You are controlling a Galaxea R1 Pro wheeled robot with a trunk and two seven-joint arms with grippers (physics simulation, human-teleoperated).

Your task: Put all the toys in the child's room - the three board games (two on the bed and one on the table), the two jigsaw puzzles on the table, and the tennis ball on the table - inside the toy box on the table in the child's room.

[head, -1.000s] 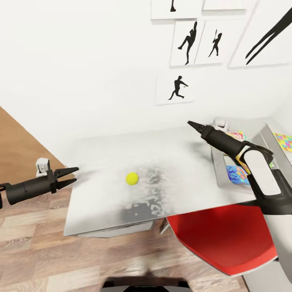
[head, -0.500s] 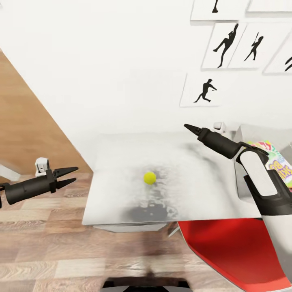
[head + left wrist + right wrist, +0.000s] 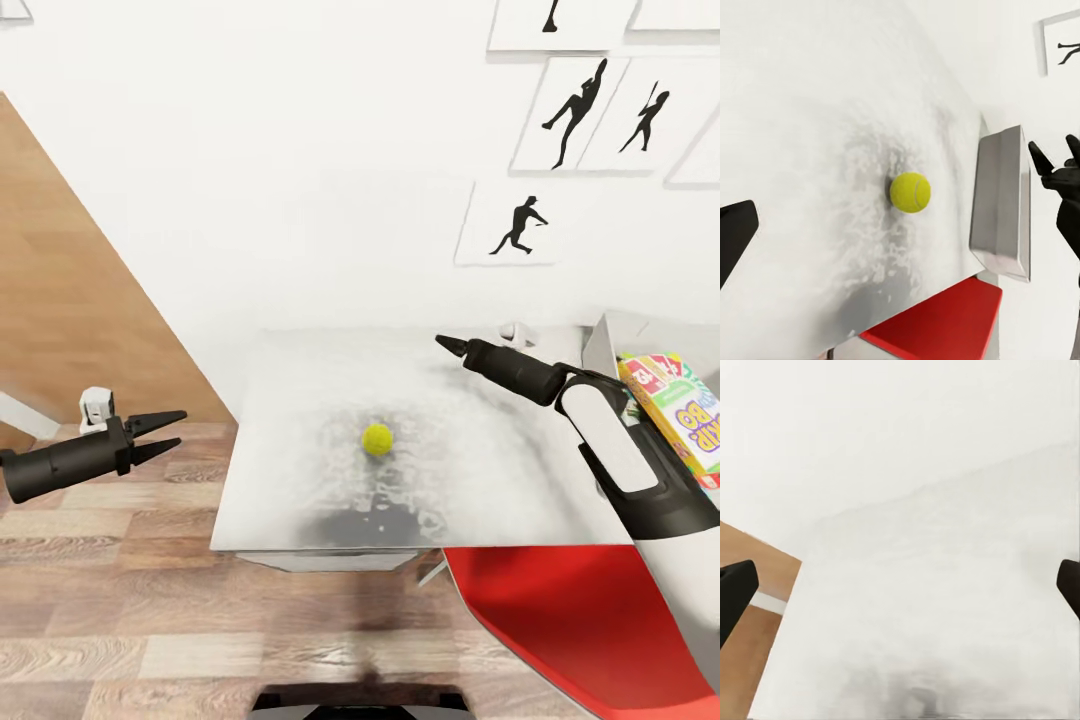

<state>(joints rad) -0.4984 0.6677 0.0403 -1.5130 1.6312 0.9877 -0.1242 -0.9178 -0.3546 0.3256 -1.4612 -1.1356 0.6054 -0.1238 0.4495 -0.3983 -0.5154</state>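
Observation:
The tennis ball point(image 3: 377, 438) lies alone near the middle of the table point(image 3: 300, 400), also seen as the tennis ball point(image 3: 910, 192) in the left wrist view. My left gripper point(image 3: 166, 432) hangs open off the table's left edge, over the floor, level with the ball. My right gripper point(image 3: 447, 345) is open above the table, behind and to the right of the ball, holding nothing. The toy box point(image 3: 601, 348) stands at the table's right end with the Skip-Bo board game point(image 3: 680, 418) in it. The left wrist view shows the toy box point(image 3: 1000, 202) from its side.
A red chair point(image 3: 590, 620) is tucked under the table's front right. White wall with black baseball-player silhouettes point(image 3: 519, 224) rises behind the table. A brown door point(image 3: 60, 300) stands at the left, and wood-plank floor point(image 3: 120, 600) lies in front.
The camera has panned left, shifting the whole picture. My right gripper has come lower and nearer the ball. The left arm is now farther left of the ball, which has stayed put.

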